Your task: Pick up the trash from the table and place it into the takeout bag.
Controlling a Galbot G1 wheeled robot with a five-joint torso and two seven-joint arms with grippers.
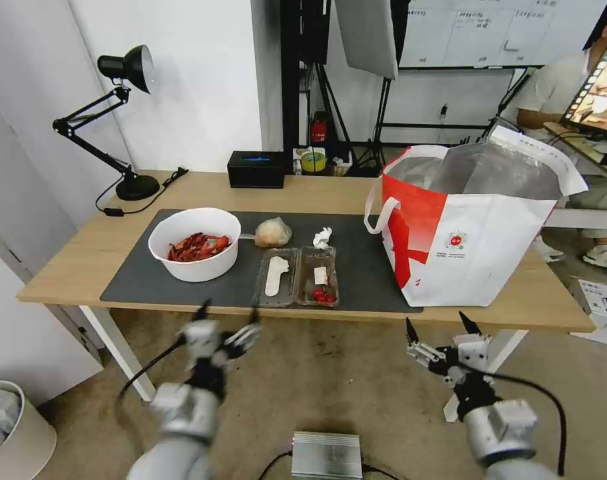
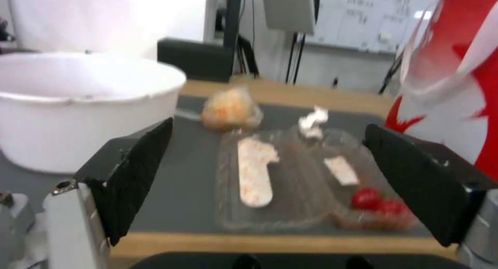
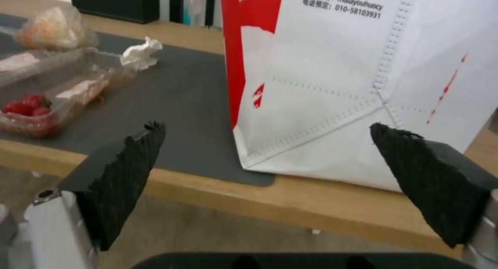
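Observation:
On the dark mat of the table [image 1: 70, 267] lies the trash: a white bowl [image 1: 195, 243] of red crayfish shells, a clear hinged tray [image 1: 295, 276] lying open with red bits inside, a crumpled tissue [image 1: 322, 237] and a small clear bag [image 1: 273, 233] holding a beige lump. The takeout bag [image 1: 470, 223] stands open at the table's right end, foil lining showing. My left gripper [image 1: 227, 318] hangs open just before the table's front edge, facing the tray [image 2: 290, 183]. My right gripper [image 1: 442, 327] is open just before the front edge, facing the takeout bag [image 3: 353, 86].
A black tissue box [image 1: 255, 169] sits at the back edge and a black desk lamp [image 1: 120, 120] at the back left. A white bin [image 1: 17, 427] stands on the floor at the left. A person sits at a desk beyond the bag.

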